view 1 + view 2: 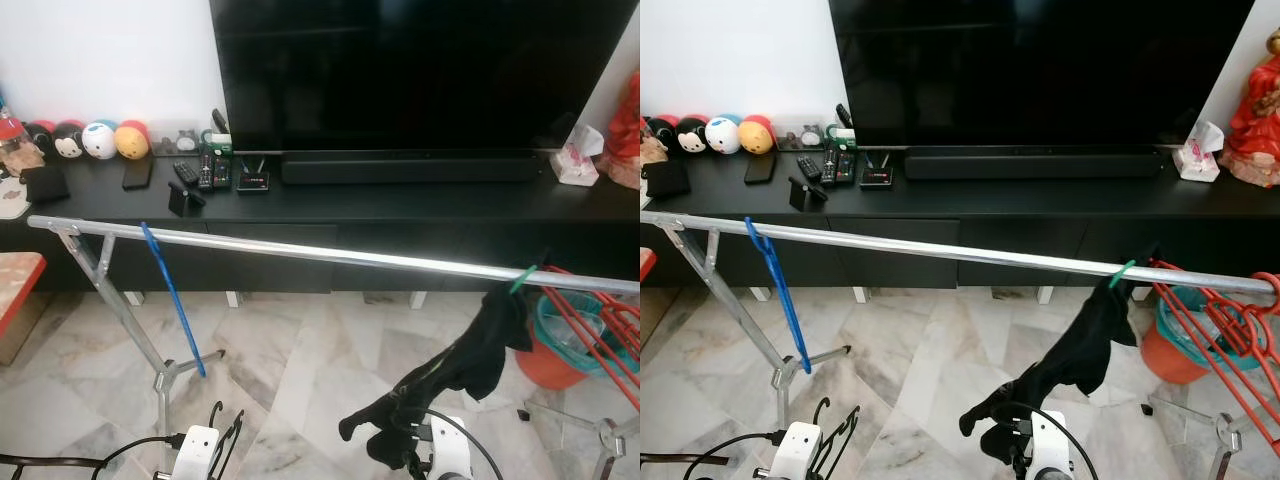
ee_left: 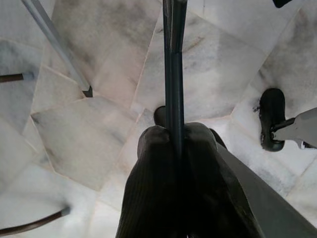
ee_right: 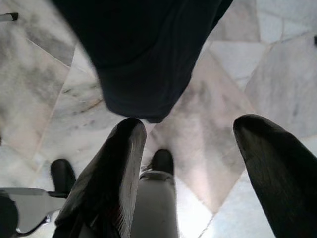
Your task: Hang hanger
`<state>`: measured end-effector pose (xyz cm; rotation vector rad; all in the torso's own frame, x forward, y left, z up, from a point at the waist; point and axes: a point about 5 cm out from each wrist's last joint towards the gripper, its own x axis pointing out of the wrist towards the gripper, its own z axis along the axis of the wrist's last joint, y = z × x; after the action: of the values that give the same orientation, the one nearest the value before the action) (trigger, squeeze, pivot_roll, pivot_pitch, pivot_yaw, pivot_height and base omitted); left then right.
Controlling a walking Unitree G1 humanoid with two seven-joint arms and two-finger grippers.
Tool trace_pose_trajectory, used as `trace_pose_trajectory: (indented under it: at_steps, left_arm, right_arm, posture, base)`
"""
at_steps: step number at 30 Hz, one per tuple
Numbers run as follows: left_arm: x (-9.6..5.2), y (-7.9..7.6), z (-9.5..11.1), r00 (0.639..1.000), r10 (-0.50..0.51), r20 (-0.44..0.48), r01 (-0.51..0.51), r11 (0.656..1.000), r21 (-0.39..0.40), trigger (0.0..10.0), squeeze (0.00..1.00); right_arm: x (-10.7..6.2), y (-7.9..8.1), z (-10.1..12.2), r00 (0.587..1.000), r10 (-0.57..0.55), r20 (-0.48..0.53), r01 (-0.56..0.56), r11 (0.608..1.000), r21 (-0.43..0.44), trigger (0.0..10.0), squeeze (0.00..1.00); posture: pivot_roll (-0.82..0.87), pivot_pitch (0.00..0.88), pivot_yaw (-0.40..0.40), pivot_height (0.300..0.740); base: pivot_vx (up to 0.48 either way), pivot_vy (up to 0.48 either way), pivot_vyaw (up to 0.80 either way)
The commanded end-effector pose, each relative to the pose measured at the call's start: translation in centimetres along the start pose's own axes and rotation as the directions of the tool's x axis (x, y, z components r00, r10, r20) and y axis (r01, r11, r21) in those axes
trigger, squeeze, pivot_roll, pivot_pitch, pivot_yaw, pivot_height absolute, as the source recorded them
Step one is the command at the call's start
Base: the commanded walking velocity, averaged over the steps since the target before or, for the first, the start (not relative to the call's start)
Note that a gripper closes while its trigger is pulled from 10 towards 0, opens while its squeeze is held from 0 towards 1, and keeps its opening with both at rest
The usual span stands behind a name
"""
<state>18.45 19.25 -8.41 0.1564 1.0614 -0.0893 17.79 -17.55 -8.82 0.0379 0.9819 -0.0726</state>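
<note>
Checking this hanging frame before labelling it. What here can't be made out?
- Black hanger in the left gripper: head views cut it at the bottom edge.
- Black garment on the rail: its green hanger is mostly covered by cloth.
- Red hangers: cut by the right edge.
- Right gripper: open, under the garment; contact unclear.

Four plush balls (image 1: 99,140), one blue hanger (image 1: 172,296)

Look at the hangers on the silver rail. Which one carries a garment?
The green hanger, towards the rail's right end: black clothing droops from it. The blue hanger and red hangers hang bare.
</note>
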Motion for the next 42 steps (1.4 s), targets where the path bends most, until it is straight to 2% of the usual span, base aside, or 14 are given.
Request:
trace_pose_trajectory:
  at_steps: [1, 25, 30, 31, 33, 34, 35, 36, 37, 42]
  left_arm:
    - [0.0, 0.3, -0.3, 1.000, 0.011, -0.016, -0.011, 1.000, 0.016, 10.0, 0.00]
    - [0.0, 0.3, -0.3, 1.000, 0.012, -0.014, -0.012, 1.000, 0.018, 10.0, 0.00]
    - [-0.1, 0.5, 0.0, 0.999, 0.046, 0.005, -0.046, 0.997, 0.060, 10.0, 0.00]
    - [-0.1, 0.6, 0.2, 0.997, 0.067, 0.032, -0.070, 0.995, 0.078, 10.0, 0.00]
    - [-0.1, 0.8, 0.6, 0.991, 0.108, 0.082, -0.113, 0.992, 0.060, 10.0, 0.00]
    - [-0.3, 1.5, 2.5, 0.974, 0.136, 0.179, -0.143, 0.989, 0.029, 10.0, 0.00]
    - [-0.3, 1.5, 2.5, 0.974, 0.136, 0.179, -0.143, 0.989, 0.029, 10.0, 0.00]
    - [-0.5, 2.1, 4.2, 0.955, 0.150, 0.255, -0.159, 0.987, 0.016, 10.0, 0.00]
    - [-1.0, 3.1, 6.3, 0.921, 0.167, 0.353, -0.178, 0.984, -0.002, 10.0, 0.00]
    - [-2.3, 4.6, 9.2, 0.824, 0.193, 0.533, -0.196, 0.979, -0.052, 10.0, 0.00]
  right_arm:
    - [0.0, 0.3, -0.1, 1.000, 0.006, -0.003, -0.006, 1.000, 0.003, 10.0, 0.00]
    - [0.0, 0.2, -0.1, 1.000, 0.002, 0.004, -0.002, 1.000, 0.020, 10.0, 0.00]
    - [0.0, 0.2, -0.1, 1.000, 0.003, 0.003, -0.003, 1.000, 0.019, 10.0, 0.00]
    - [0.0, 0.2, -0.1, 1.000, 0.002, 0.004, -0.002, 1.000, 0.020, 10.0, 0.00]
    - [0.0, 0.2, -0.1, 1.000, 0.000, 0.005, -0.001, 1.000, 0.023, 10.0, 0.00]
    - [0.0, 0.2, -0.1, 1.000, -0.001, 0.005, 0.001, 1.000, 0.024, 10.0, 0.00]
    - [0.0, 0.2, -0.1, 1.000, -0.001, 0.005, 0.001, 1.000, 0.024, 10.0, 0.00]
    - [0.0, 0.2, -0.1, 1.000, -0.001, 0.005, 0.001, 1.000, 0.023, 10.0, 0.00]
    - [0.0, 0.2, -0.1, 1.000, -0.001, 0.004, 0.001, 1.000, 0.023, 10.0, 0.00]
    - [0.0, 0.1, -0.1, 1.000, -0.001, 0.006, 0.001, 1.000, 0.023, 10.0, 0.00]
  posture:
    - [-0.01, 0.000, 0.000, 0.740]
    - [-0.01, 0.000, -0.003, 0.740]
    - [-0.02, 0.000, -0.002, 0.740]
    - [-0.02, 0.000, -0.001, 0.740]
    - [-0.02, 0.000, 0.000, 0.740]
    - [-0.02, 0.000, -0.002, 0.740]
    - [-0.02, 0.000, -0.002, 0.740]
    - [-0.02, 0.000, -0.002, 0.740]
    - [-0.01, 0.000, -0.004, 0.740]
    - [-0.01, 0.000, -0.008, 0.740]
  base:
    - [0.000, -0.349, 0.00]
    - [0.000, -0.349, 0.00]
    - [0.000, -0.067, 0.00]
    - [0.000, 0.000, 0.00]
    - [0.000, 0.000, 0.00]
    - [0.000, 0.000, 0.00]
    - [0.000, 0.000, 0.00]
    - [0.000, 0.000, 0.00]
    - [0.000, 0.000, 0.00]
    - [0.000, 0.000, 0.00]
